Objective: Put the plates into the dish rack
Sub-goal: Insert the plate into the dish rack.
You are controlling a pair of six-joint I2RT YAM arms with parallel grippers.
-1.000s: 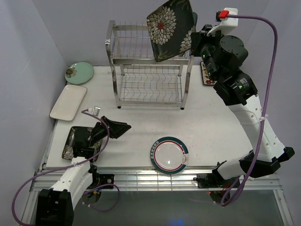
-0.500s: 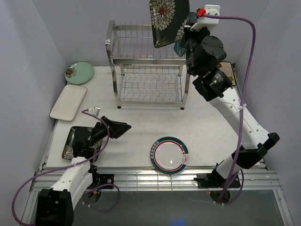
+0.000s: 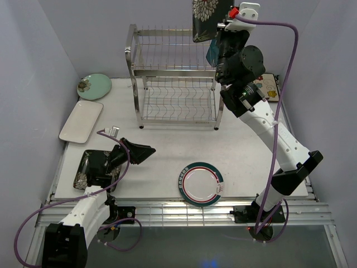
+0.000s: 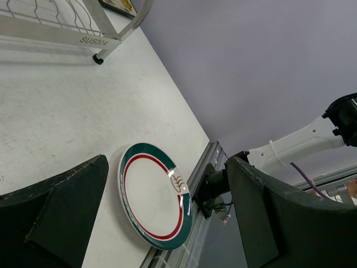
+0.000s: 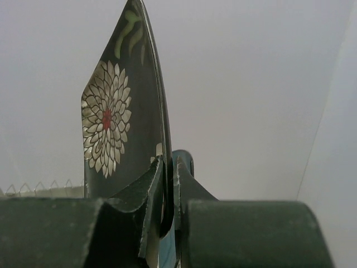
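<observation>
My right gripper (image 3: 218, 25) is shut on the edge of a dark floral square plate (image 3: 205, 14) and holds it upright, high over the right end of the steel dish rack (image 3: 175, 84). In the right wrist view the fingers (image 5: 169, 162) pinch the plate (image 5: 120, 120). My left gripper (image 3: 146, 152) is open and empty, low over the table. A round white teal-rimmed plate (image 3: 201, 183) lies near the front edge and shows between the left fingers (image 4: 150, 201). A second dark floral plate (image 3: 88, 167) lies partly under the left arm.
A pale green round plate (image 3: 93, 86) and a white rectangular plate (image 3: 81, 120) lie at the far left. A cream flowered square plate (image 3: 266, 86) lies right of the rack. Something teal (image 3: 212, 53) shows by the rack's top right post. Walls close in on three sides.
The right arm has swung left and up with the dark floral plate, turning it more edge-on above the rack's right end. The left arm has not moved.
</observation>
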